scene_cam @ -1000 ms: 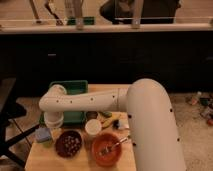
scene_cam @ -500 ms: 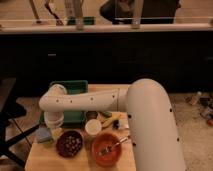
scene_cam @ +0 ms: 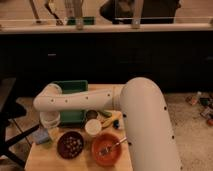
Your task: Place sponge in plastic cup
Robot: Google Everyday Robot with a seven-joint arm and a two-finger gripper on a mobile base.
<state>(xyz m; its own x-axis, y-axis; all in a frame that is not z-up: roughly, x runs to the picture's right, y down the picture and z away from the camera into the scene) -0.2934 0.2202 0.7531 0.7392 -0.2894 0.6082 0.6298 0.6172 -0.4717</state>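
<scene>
The light-blue sponge (scene_cam: 42, 136) sits at the left edge of the wooden table (scene_cam: 45, 159), in front of the green tray. My gripper (scene_cam: 49, 121) hangs at the end of the white arm (scene_cam: 80, 100), just above and slightly right of the sponge. I cannot make out the translucent plastic cup apart from the sponge and the gripper; it may be hidden there.
A green tray (scene_cam: 74, 88) lies behind the arm. An opaque white cup (scene_cam: 93, 127), a dark bowl of nuts (scene_cam: 70, 145), an orange bowl with a fork (scene_cam: 106, 149), a small dark cup (scene_cam: 91, 114) and a banana (scene_cam: 111, 120) crowd the table. A black chair (scene_cam: 10, 107) stands at left.
The arm and gripper have barely moved. The sponge appears slightly lower below the gripper than before.
</scene>
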